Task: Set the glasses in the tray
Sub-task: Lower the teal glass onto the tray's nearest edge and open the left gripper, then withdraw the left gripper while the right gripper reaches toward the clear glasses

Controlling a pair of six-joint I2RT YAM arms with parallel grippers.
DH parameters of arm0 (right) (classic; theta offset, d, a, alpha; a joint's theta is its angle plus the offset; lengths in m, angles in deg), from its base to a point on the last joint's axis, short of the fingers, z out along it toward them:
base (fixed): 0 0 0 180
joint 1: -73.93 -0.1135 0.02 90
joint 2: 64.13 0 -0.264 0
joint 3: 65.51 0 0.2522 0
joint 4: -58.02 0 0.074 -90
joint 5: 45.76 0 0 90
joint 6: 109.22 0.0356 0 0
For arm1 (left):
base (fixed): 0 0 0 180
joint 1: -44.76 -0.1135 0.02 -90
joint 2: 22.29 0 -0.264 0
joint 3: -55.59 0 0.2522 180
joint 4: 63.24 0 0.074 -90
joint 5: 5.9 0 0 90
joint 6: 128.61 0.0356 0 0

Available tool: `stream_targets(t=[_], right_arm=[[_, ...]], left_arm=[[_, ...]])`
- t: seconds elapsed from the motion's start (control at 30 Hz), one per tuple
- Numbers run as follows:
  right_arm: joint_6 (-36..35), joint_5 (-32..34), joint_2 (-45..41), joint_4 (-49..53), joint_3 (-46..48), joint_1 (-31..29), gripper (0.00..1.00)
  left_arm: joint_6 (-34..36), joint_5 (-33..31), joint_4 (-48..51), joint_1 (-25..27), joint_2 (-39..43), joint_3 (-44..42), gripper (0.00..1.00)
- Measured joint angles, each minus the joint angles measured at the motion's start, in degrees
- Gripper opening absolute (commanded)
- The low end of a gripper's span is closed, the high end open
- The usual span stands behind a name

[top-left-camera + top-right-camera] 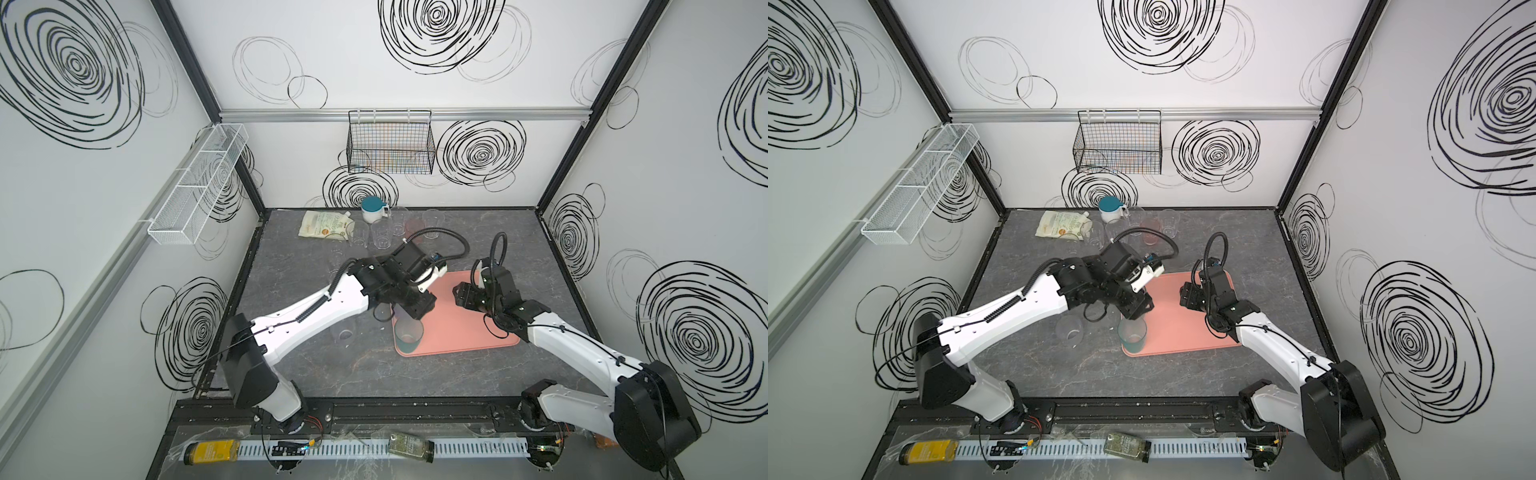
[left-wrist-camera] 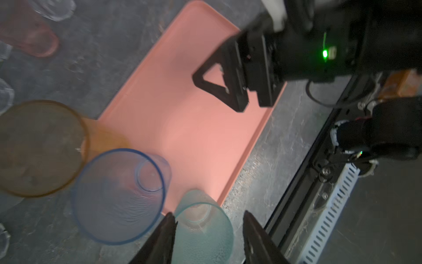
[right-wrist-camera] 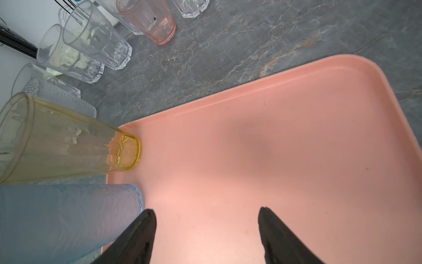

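Note:
The salmon-pink tray (image 1: 469, 316) (image 1: 1187, 328) lies right of centre on the table. A teal glass (image 1: 409, 334) (image 2: 203, 226) stands upright at its near left corner. My left gripper (image 1: 411, 311) (image 2: 209, 213) is open around the teal glass's rim, with a clear gap on one side. A blue glass (image 2: 118, 196) (image 3: 64, 217) and an amber glass (image 2: 38, 148) (image 3: 57, 144) stand along the tray's left edge, mostly hidden under the left arm in both top views. My right gripper (image 1: 459, 295) (image 3: 206, 209) hovers open over the bare tray (image 3: 274, 148).
Several clear glasses (image 1: 382, 235) and a pink one (image 3: 157, 25) stand at the back, near a white mug with a teal lid (image 1: 372, 210) and a pouch (image 1: 326, 224). Another clear glass (image 1: 344, 330) stands left of the tray. Wire baskets (image 1: 390, 145) hang on the walls.

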Motion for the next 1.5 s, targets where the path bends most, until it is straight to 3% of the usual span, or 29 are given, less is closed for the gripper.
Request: stream_targets(t=[0.13, 0.3, 0.5, 0.67, 0.93, 1.13, 1.5], right_arm=[[-0.31, 0.7, 3.37, 0.04, -4.74, -0.57, 0.75], [-1.57, 1.22, 11.43, -0.07, -14.12, -0.57, 0.76], [-2.67, 0.92, 21.49, -0.83, -24.15, 1.07, 0.76], [-2.86, 0.13, 33.35, -0.63, -36.39, 3.98, 0.76], [-1.51, -2.16, 50.34, 0.37, -55.47, 10.29, 0.73], [-1.42, -3.98, 59.54, 1.62, -65.42, 10.82, 0.66], [-1.81, -3.69, 65.44, 3.82, -71.97, 10.69, 0.29]], left_arm=[[-2.58, -2.93, -6.8, -8.55, 5.79, -4.46, 0.56], [-5.81, -5.97, -15.08, -20.52, 12.61, -16.22, 0.56], [-8.76, -8.09, -21.4, -32.68, 14.6, -26.6, 0.58], [-10.64, -8.7, -26.01, -39.69, 14.8, -30.88, 0.61], [-15.04, -10.86, -33.77, -45.62, 14.71, -36.44, 0.7], [-18.88, -10.1, -36.76, -49.42, 14.03, -37.64, 0.74], [-19.17, -9.64, -38.66, -49.31, 13.86, -38.97, 0.76]])
